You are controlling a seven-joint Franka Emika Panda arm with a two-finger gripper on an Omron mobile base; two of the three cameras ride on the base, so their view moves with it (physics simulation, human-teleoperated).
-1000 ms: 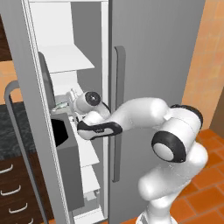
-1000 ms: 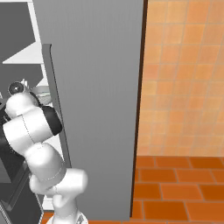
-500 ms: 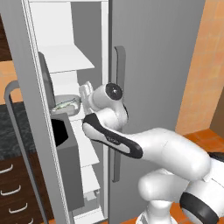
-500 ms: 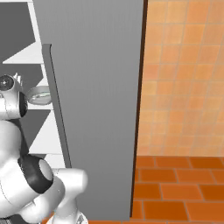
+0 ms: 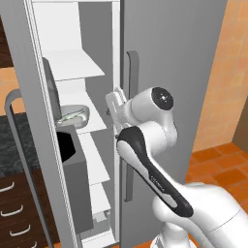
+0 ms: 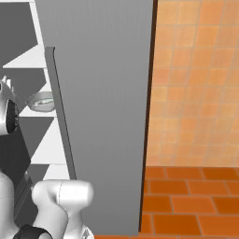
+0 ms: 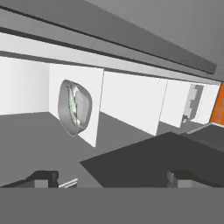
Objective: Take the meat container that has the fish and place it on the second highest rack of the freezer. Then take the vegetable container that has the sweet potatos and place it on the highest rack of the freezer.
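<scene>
Freezer (image 5: pixel 72 58) door (image 5: pixel 29 121) stands open; white racks are visible inside. The fish container (image 5: pixel 73 115), a shallow grey dish with pale greenish contents, sits on the second rack from the top, toward its front edge. The right base view shows the same fish container (image 6: pixel 41 100) on its rack just left of the closed grey door's handle (image 6: pixel 58 107).

Change from one second ago: the arm was then reaching into the compartment with the hand at the container. Half a second ago the hand had drawn back a little. Now the gripper (image 5: pixel 115 104) is outside the shelf area, in front of the rack edge and beside the door handle (image 5: pixel 130 126), apart from the container. The elbow has swung down and toward the camera, and the forearm fills more of the left base view.

In the hand view the gripper (image 7: pixel 113 177) has its fingertips (image 7: pixel 43 177) spread wide with nothing between them. The fish container (image 7: pixel 74 107) appears ahead, rolled sideways by the camera tilt, resting on its rack and free of the fingers.

A dark bin (image 5: pixel 72 169) hangs on the inner door below the container's level.
</scene>
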